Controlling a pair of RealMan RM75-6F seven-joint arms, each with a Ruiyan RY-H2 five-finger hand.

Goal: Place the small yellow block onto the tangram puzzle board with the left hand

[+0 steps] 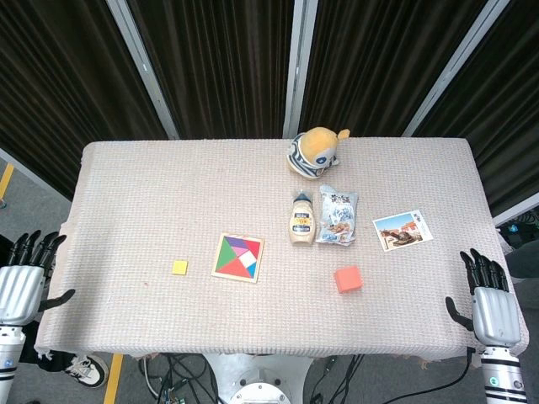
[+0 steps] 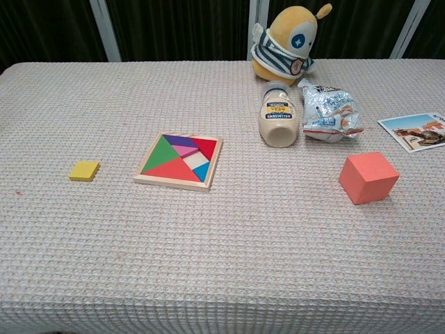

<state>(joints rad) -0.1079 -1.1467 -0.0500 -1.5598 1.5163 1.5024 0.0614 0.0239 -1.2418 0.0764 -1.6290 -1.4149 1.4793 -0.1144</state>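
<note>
Yellow block (image 2: 84, 170): small flat square, left of tangram board (image 2: 179, 162).

Matt woven tablecloth (image 2: 208, 264), wood-framed tangram puzzle board (image 2: 179, 162), crinkly glossy foil packet (image 2: 328, 111).

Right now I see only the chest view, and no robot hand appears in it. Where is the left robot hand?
Observer: The left robot hand is beyond the left edge of the table, well left of the small yellow block.
Operator: Does it hold something?
Observer: No, its fingers are apart and it holds nothing.
Operator: And the right one?
Observer: The right robot hand is over the near right corner, also holding nothing, fingers apart.
</note>
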